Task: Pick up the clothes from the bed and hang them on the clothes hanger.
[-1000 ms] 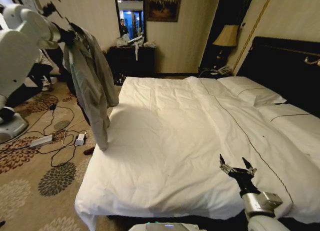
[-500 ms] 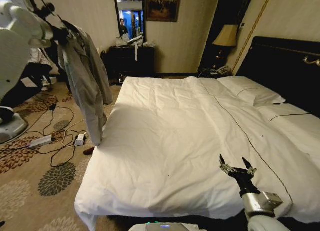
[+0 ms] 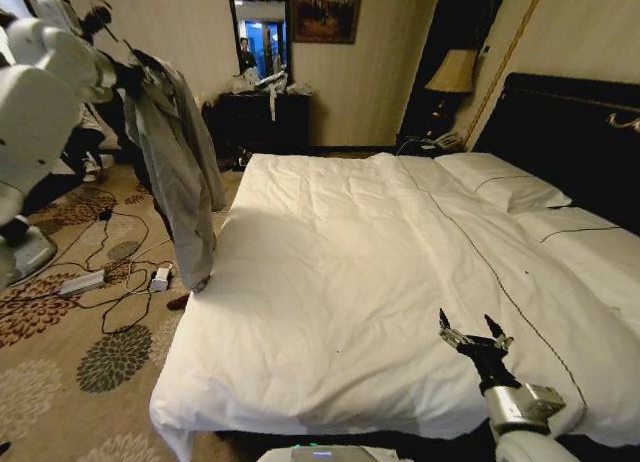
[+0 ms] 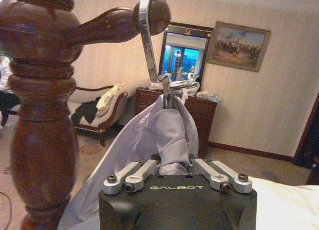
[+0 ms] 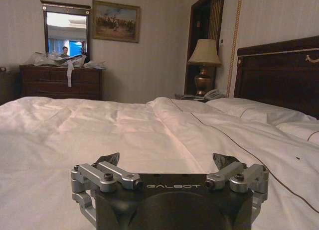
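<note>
Gripping the grey shirt (image 4: 167, 135) at its collar, the left gripper (image 4: 173, 166) was raised beside the wooden pole (image 4: 42, 115), its fingers drawn in narrow on the bunched fabric. The hanger's silver hook (image 4: 148, 38) rose from the shirt's neck and curved over a knobbed arm of the pole; whether it bore weight there could not be determined. In the head view the shirt (image 3: 180, 172) hung full length off the left side of the bed (image 3: 380, 272), its lower end at the edge of the duvet. The right gripper (image 3: 476, 337) stood over the bed's near right portion, fingers spread wide and holding nothing, just above the white duvet. Cables (image 3: 110, 272) lay on the carpet left of the bed.
</note>
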Motion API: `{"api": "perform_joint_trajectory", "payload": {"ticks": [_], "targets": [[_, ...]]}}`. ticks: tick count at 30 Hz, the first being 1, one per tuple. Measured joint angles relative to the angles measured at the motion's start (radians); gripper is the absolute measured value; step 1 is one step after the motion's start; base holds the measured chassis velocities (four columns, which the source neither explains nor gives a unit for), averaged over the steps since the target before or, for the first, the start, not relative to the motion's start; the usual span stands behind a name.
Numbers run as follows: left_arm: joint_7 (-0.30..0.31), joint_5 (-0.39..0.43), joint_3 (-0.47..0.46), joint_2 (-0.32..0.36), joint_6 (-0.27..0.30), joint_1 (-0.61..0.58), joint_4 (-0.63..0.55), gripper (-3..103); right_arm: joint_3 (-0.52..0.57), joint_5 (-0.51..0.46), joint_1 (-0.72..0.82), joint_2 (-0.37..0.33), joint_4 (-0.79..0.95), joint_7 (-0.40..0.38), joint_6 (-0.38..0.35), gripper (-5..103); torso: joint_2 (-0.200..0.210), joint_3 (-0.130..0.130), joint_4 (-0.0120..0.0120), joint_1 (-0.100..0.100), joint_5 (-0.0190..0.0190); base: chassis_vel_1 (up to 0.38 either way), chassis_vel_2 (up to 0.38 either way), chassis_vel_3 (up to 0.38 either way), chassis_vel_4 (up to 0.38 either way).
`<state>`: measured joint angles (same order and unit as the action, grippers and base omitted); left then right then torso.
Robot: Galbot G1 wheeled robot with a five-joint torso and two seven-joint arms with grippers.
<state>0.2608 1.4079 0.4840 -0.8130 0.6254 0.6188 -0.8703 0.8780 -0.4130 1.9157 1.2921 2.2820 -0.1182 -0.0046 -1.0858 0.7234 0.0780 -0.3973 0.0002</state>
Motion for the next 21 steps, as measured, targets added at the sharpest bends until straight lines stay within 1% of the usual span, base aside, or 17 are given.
{"api": "perform_joint_trajectory", "payload": {"ticks": [7,11,13,15,16,17,19,20,21], "targets": [[-0.006,0.001,-0.001,0.022,-0.001,0.001,0.01,15,0.0,0.0,0.0,0.0,0.0,0.0,0.0,100,0.0,0.0,-0.0004,0.0,-0.0005,0.0,0.0,0.0,0.0],[-0.004,0.003,-0.003,0.024,0.001,-0.001,0.008,15,0.0,0.0,0.0,0.0,0.0,0.0,0.0,100,0.0,0.0,-0.0001,0.0,-0.0001,0.0,0.0,0.0,0.0],[0.004,0.006,-0.004,0.022,0.005,-0.003,0.005,15,0.0,0.0,0.0,0.0,0.0,0.0,0.0,100,0.0,0.0,-0.0001,0.0,-0.0001,0.0,0.0,0.0,0.0],[0.045,0.02,-0.019,0.017,0.014,-0.014,-0.009,15,0.0,0.0,0.0,0.0,0.0,0.0,0.0,100,0.0,0.0,-0.0002,0.0,0.0001,0.0,0.0,0.0,0.0],[0.059,0.025,-0.024,0.015,0.017,-0.018,-0.016,12,0.0,0.0,0.0,0.0,0.0,0.0,0.0,100,0.0,0.0,0.0,0.0,0.0002,0.0,0.0,0.0,0.0],[0.059,0.025,-0.024,0.015,0.017,-0.018,-0.016,12,0.0,0.0,0.0,0.0,0.0,0.0,0.0,100,0.0,0.0,0.0,0.0,0.0002,0.0,0.0,0.0,0.0],[0.07,0.029,-0.03,0.015,0.025,-0.025,-0.025,20,0.0,0.0,0.0,0.0,0.0,0.0,0.0,100,0.0,0.0,0.0001,0.0,0.0,0.0,0.0,0.0,0.0],[0.071,0.029,-0.032,0.016,0.027,-0.026,-0.028,20,0.0,0.0,0.0,0.0,0.0,0.0,0.0,100,0.0,0.0,0.0001,0.0,-0.0003,0.0,0.0,0.0,0.0],[0.071,0.03,-0.033,0.02,0.029,-0.026,-0.033,26,0.0,0.0,0.0,0.0,0.0,0.0,0.0,100,0.0,0.0,0.0001,0.0,-0.0003,0.0,0.0,0.0,0.0]]}}
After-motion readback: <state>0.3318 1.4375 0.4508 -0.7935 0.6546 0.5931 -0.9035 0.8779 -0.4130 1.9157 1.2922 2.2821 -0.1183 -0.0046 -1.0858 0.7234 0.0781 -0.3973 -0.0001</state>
